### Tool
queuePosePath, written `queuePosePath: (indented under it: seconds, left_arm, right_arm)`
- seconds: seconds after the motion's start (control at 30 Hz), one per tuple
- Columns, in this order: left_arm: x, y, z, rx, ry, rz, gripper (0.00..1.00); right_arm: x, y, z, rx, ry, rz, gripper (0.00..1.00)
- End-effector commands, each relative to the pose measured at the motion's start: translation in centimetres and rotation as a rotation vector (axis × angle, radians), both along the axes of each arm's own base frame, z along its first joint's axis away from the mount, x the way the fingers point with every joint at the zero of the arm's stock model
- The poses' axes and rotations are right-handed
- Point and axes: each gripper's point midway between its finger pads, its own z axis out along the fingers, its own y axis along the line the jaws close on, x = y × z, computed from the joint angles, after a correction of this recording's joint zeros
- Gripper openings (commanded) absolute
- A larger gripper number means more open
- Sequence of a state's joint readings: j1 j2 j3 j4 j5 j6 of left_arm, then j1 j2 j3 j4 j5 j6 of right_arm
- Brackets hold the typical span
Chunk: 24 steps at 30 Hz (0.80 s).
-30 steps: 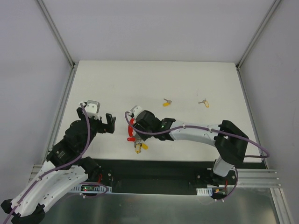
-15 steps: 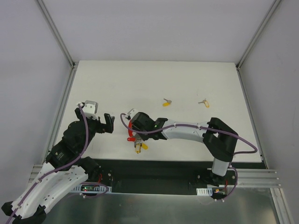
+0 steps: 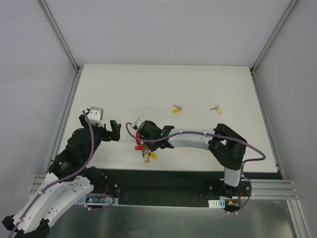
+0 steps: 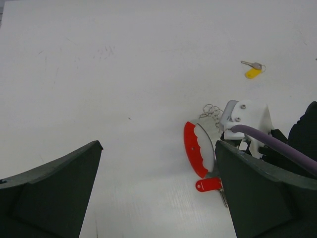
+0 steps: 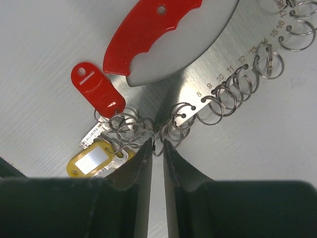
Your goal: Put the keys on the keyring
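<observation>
Noted white table (image 3: 198, 84) carrying all work pieces. Found left gripper (image 3: 115, 130) spread wide, hovering just left of the keyring (image 3: 139, 142), apparently parked ready to steady the bunch. Found right gripper (image 5: 157, 148) reaching across from the right, with fingers pressed nearly together on a small wire ring (image 5: 159, 140) of the keyring, probably to fix that ring for threading. Located keyring near the front edge, left of centre, with red loop (image 5: 158, 34) uppermost in the wrist view. Counted two loose keys (image 3: 177, 109) well apart from the bunch, farther back and right, not yet collected.
</observation>
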<state>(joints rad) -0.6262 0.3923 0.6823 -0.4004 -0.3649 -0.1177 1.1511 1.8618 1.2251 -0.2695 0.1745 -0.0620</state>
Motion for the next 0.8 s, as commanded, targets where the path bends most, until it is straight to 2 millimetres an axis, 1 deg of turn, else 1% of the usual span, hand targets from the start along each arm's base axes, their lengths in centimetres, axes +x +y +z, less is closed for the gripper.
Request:
queuePosePath:
  seconds: [0.0, 0.1, 0.2, 0.23, 0.27, 0.37, 0.4, 0.5, 0.53, 0.57, 0.6, 0.63, 0.73, 0.77]
  left_arm:
    - [0.3, -0.3, 0.4, -0.024, -0.011, -0.003, 0.99]
    - [0.4, -0.4, 0.3, -0.024, -0.009, -0.004, 0.99]
    - [0.4, -0.4, 0.2, -0.025, -0.006, -0.007, 0.99]
    - [0.4, -0.4, 0.3, -0.024, -0.007, -0.006, 0.99]
    - [0.4, -0.4, 0.2, -0.023, -0.005, -0.006, 0.99]
    - [0.4, -0.5, 0.2, -0.023, -0.003, -0.01, 0.99]
    - [0.4, -0.5, 0.1, -0.024, -0.001, -0.011, 0.99]
    - [0.4, -0.8, 0.0, -0.023, 0.006, -0.025, 0.99]
    - [0.4, -0.9, 0.0, -0.023, 0.009, -0.03, 0.99]
    - [0.4, -1.1, 0.1, -0.028, 0.007, -0.042, 0.99]
    - [0.4, -1.3, 0.0, -0.026, 0.01, -0.053, 0.99]
    - [0.4, -1.5, 0.0, -0.027, 0.01, -0.064, 0.99]
    - [0.3, -2.7, 0.3, -0.031, 0.002, -0.131, 0.99]
    - [0.1, -3.4, 0.6, -0.041, -0.001, -0.17, 0.99]
  right_arm:
    - [0.0, 1.1, 0.9, 0.024, 0.005, -0.001, 0.17]
    - [0.0, 1.2, 0.7, 0.017, 0.004, 0.0, 0.16]
    - [0.0, 1.1, 0.7, 0.01, -0.001, -0.001, 0.09]
    - [0.1, 1.0, 0.9, 0.008, -0.007, -0.003, 0.08]
    - [0.1, 0.9, 1.0, 0.006, -0.012, -0.001, 0.04]
    - [0.2, 0.9, 2.3, 0.023, -0.04, 0.005, 0.01]
    - [0.3, 0.7, 3.3, 0.038, -0.058, 0.009, 0.01]
    - [0.4, 0.4, 4.9, 0.057, -0.098, 0.021, 0.01]
    - [0.6, 0.2, 6.4, 0.079, -0.132, 0.029, 0.01]
    - [0.8, 0.2, 7.4, 0.099, -0.152, 0.034, 0.01]
    - [0.8, -0.1, 7.9, 0.109, -0.167, 0.039, 0.01]
    - [0.9, -0.2, 9.8, 0.145, -0.201, 0.051, 0.01]
    - [1.1, -0.6, 12.3, 0.193, -0.263, 0.07, 0.01]
    - [1.3, -1.0, 13.9, 0.219, -0.303, 0.077, 0.01]
